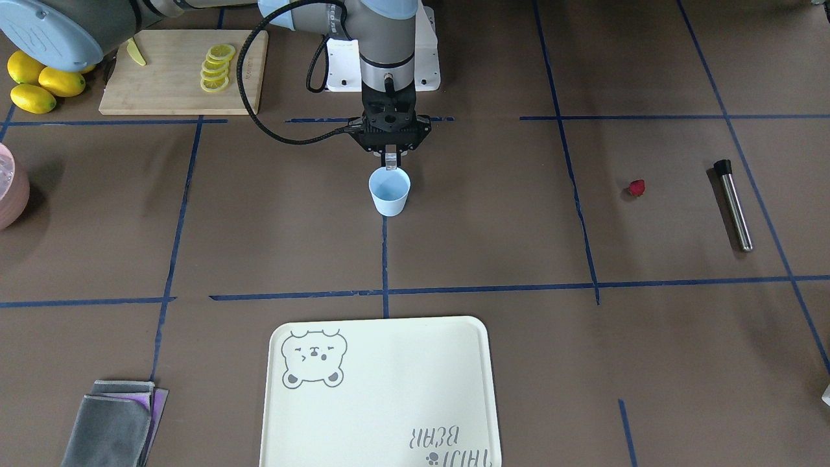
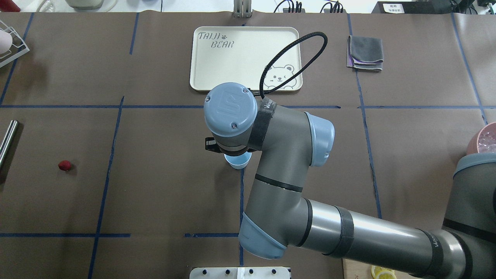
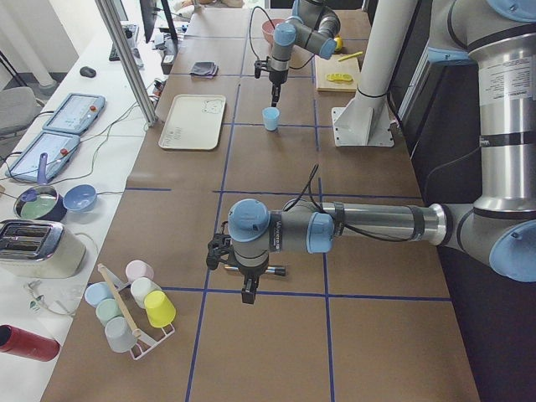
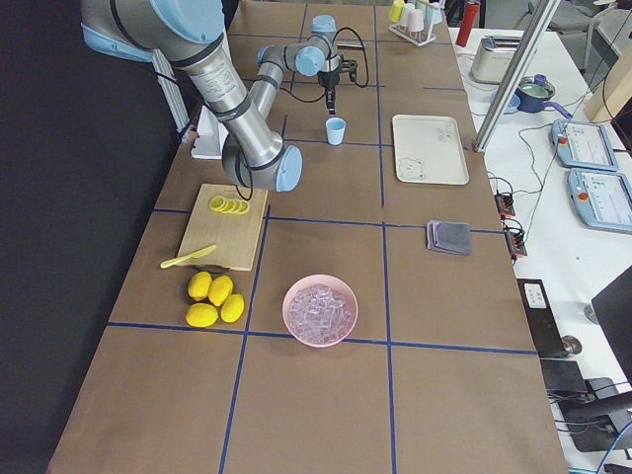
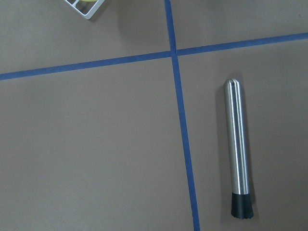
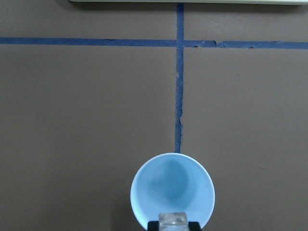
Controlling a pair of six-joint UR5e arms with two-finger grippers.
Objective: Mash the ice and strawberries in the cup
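Note:
The light-blue cup (image 1: pixel 390 191) stands upright at the table's middle and looks empty in the right wrist view (image 6: pixel 172 192). My right gripper (image 1: pixel 391 159) hangs just above the cup's rim on the robot's side, shut on one clear ice cube (image 6: pixel 173 220). The dark-red strawberry (image 1: pixel 637 188) lies alone on the table, far to the cup's left as the robot sees it (image 2: pixel 64 166). My left gripper (image 3: pixel 249 289) hovers above a steel muddler (image 5: pixel 239 149); it shows only in the side view, and it is open.
A pink bowl (image 4: pixel 320 310) of ice cubes stands far on the robot's right. A cutting board (image 1: pixel 175 71) with lemon slices and whole lemons (image 1: pixel 39 81) lies near it. A cream tray (image 1: pixel 382 389), a folded cloth (image 1: pixel 117 425) and a cup rack (image 3: pixel 126 310) are further off.

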